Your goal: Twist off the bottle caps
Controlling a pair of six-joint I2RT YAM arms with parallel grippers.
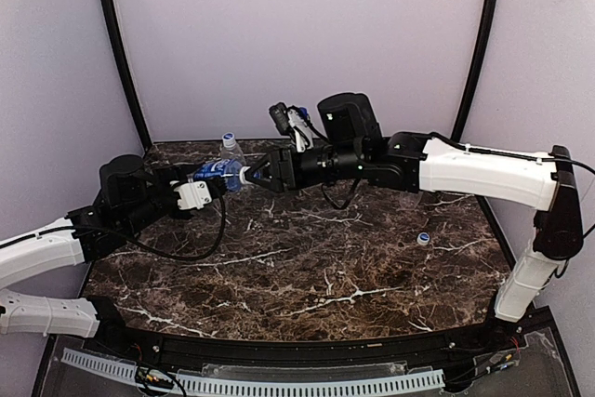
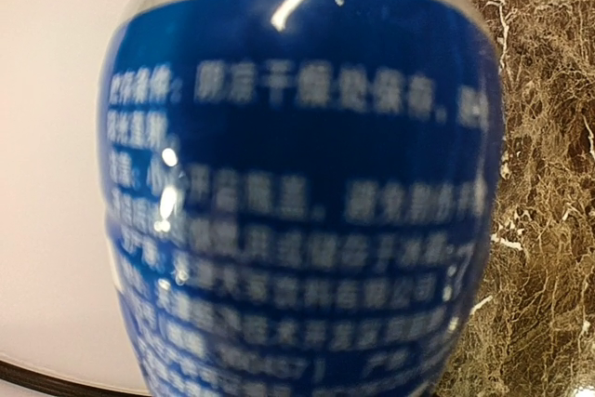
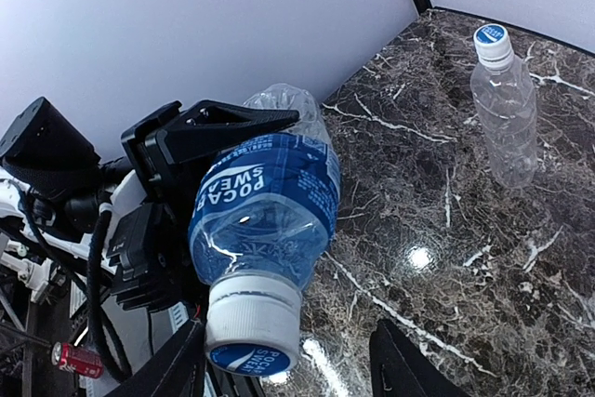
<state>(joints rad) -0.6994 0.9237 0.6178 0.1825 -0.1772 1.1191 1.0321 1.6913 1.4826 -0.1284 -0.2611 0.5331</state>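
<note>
From above, the left hand [image 1: 203,185] grips the blue-labelled bottle [image 1: 218,172], held sideways over the tabletop [image 1: 307,267]. The left wrist view shows that bottle's label [image 2: 297,183], close up. In the right wrist view, the right hand [image 3: 296,371] stands open astride that bottle's white cap [image 3: 253,318].

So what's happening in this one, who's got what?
The left gripper holds a blue-labelled bottle sideways in the air, its white cap pointed at the right gripper. That gripper's jaws stand open either side of the cap, not clamped, and the cap is on the neck. A second capped bottle stands at the back of the table; one loose cap lies to the right.
</note>
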